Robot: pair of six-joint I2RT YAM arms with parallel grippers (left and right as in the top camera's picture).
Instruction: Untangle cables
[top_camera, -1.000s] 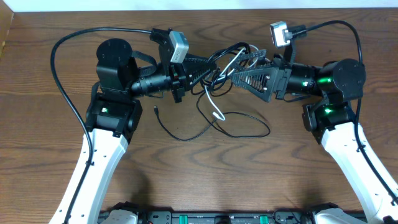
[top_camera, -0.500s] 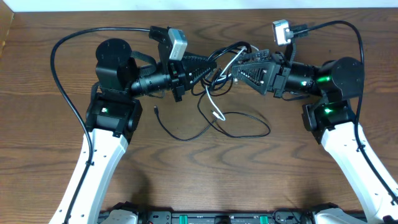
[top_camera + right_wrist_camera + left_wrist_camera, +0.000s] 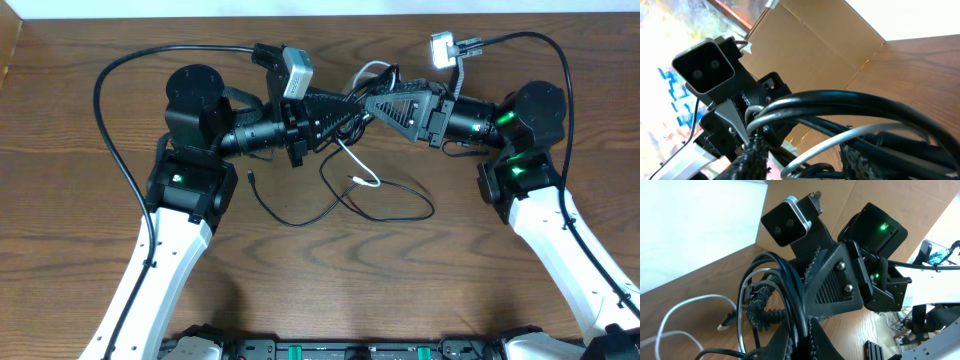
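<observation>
The left gripper [image 3: 350,106] clamps the cables and the right gripper [image 3: 370,100] is closing on them [image 3: 790,300] at the far middle; black and white loops look knotted together, so untangling seems barely begun

Item: cables [image 3: 293,222]. Several thin black cords and one white cord [image 3: 350,155], knotted in a bunch raised above the desk [image 3: 320,290] at centre rear. Slack black loops lie on the desk in front, and the white end dangles.
</observation>
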